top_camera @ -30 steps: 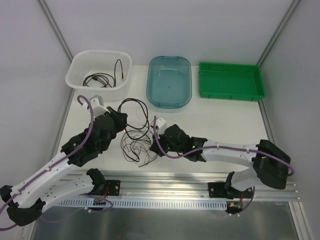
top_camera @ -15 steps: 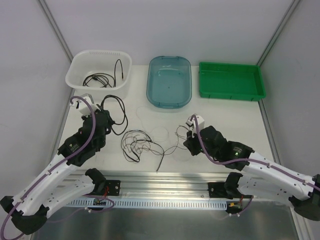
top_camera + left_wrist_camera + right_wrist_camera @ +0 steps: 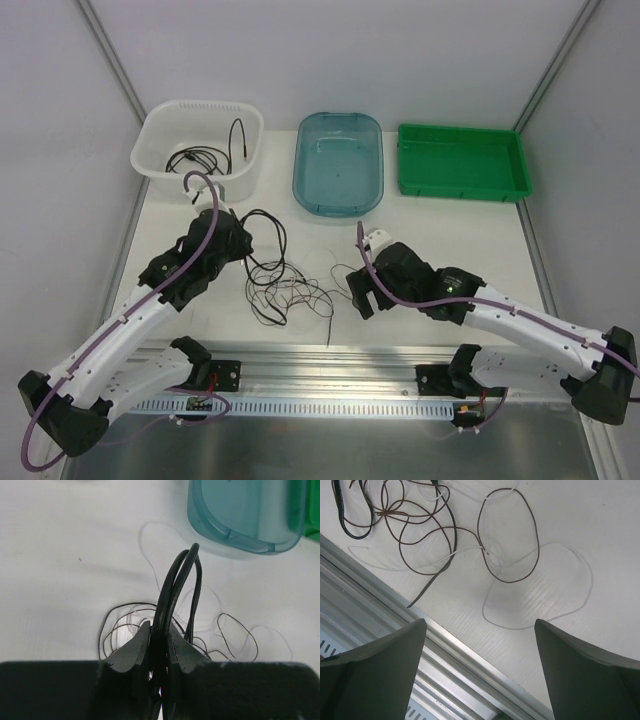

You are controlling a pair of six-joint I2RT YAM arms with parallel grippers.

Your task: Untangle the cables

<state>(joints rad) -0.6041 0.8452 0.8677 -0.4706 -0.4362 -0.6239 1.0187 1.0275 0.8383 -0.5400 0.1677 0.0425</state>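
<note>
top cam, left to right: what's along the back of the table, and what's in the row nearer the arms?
Back row: white basket → blue tub → green tray. Nearer row: left gripper, shut on a black cable → cable tangle → right gripper, open.

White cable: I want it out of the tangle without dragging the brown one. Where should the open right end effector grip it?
Take the white cable at its outer loop, on the side farthest from the brown cable: there it lies flat and alone. Bring the right end effector straight down, astride the strand.
</note>
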